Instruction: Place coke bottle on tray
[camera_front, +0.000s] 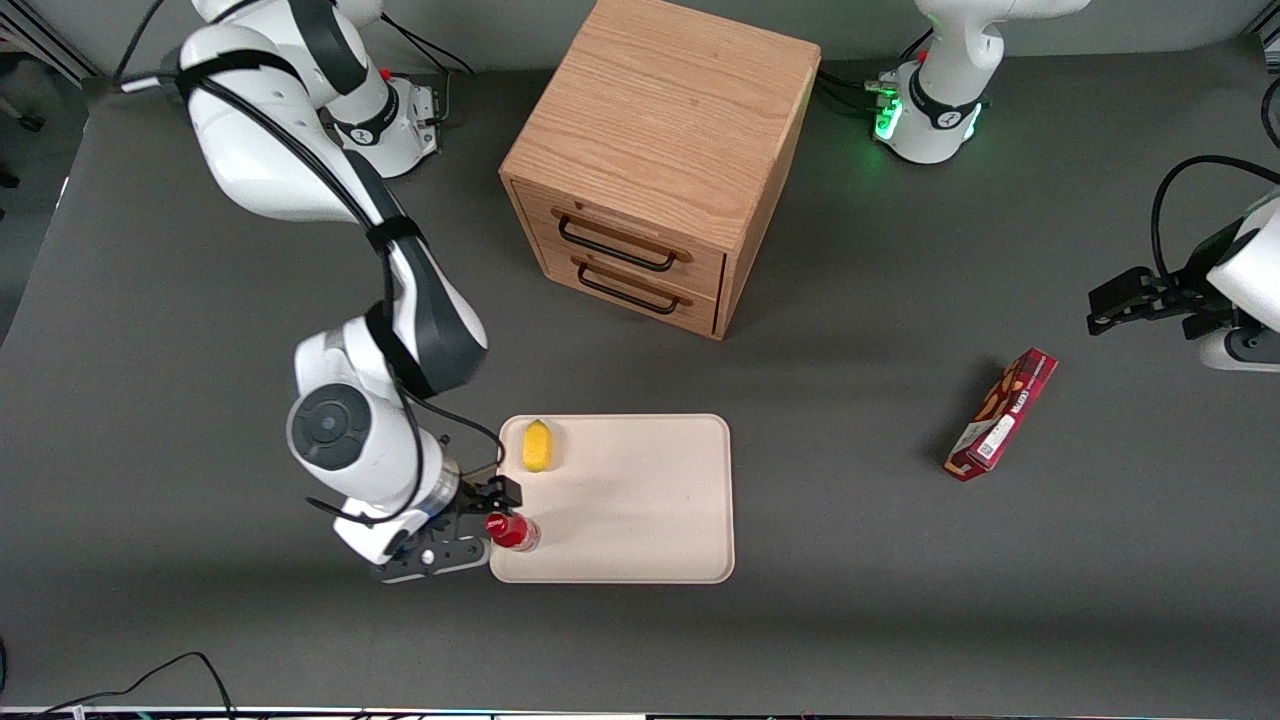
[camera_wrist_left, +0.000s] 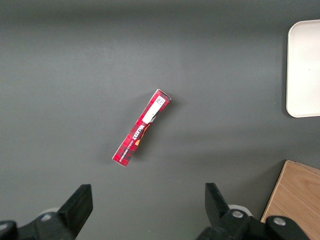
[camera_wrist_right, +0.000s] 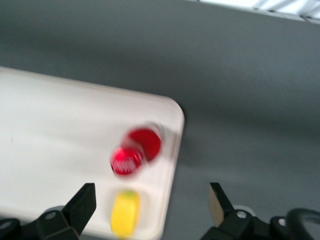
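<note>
Gripper: the right arm's gripper (camera_front: 497, 512) is raised well above the tray's edge on the working arm's end of the table, at the corner nearest the front camera. In the wrist view its two fingers (camera_wrist_right: 82, 205) stand wide apart with nothing between them; the bottle shows past the fingertips, not in their gap.
Contact: in the front view the dark fingers lie just beside the bottle's cap; they are well above the bottle and do not touch it.
Coke bottle: the small red bottle (camera_front: 512, 531) stands upright on the tray, close to the rim at the corner nearest the front camera on the working arm's end. From the wrist camera it is seen from above, red cap toward the lens (camera_wrist_right: 134, 152), and blurred.
Tray: the flat cream tray (camera_front: 640, 500) with rounded corners lies on the grey table (camera_front: 850, 560), nearer the front camera than the drawer cabinet.
Yellow object: a small yellow item (camera_front: 537, 445) lies on the tray near the same short rim as the bottle, farther from the front camera than the bottle and apart from it.
Drawer cabinet: a wooden cabinet (camera_front: 660, 150) with two black-handled drawers, both shut.
Snack box: a flat red box (camera_front: 1002, 414) lies on the table toward the parked arm's end, well apart from the tray.
</note>
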